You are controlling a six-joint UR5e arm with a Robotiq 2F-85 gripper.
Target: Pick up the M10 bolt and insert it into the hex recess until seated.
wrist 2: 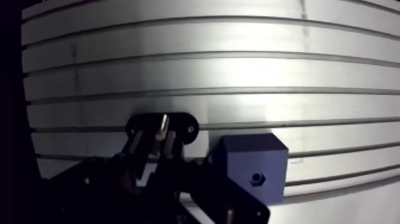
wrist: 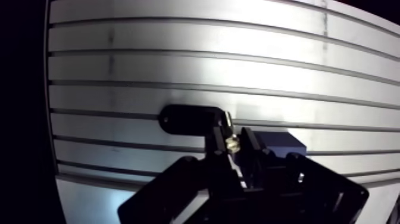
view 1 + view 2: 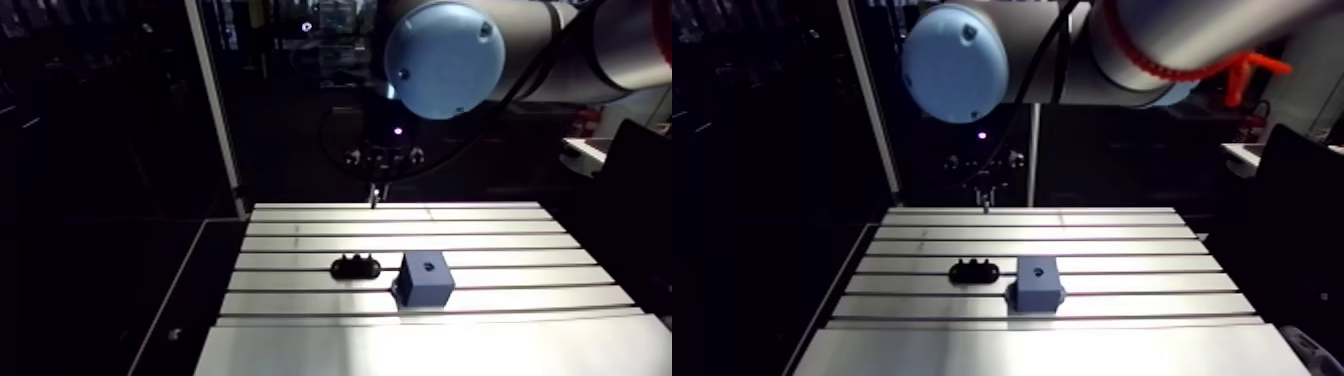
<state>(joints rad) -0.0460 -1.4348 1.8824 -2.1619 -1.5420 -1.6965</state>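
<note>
**M10 bolt [image 1: 162, 124] in hand, recess waiting**

We are holding it pinched narrowly in the gripper [image 2: 232, 140], apart from the blue block [image 3: 426, 278]. The black holder [image 3: 356, 266] is sitting just beside that block. We are aiming to centre over its hex recess [image 1: 257, 177], keeping the shank plumb.

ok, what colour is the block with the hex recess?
The block is plain slate blue, no pattern; the wrist view shows it best.
</note>
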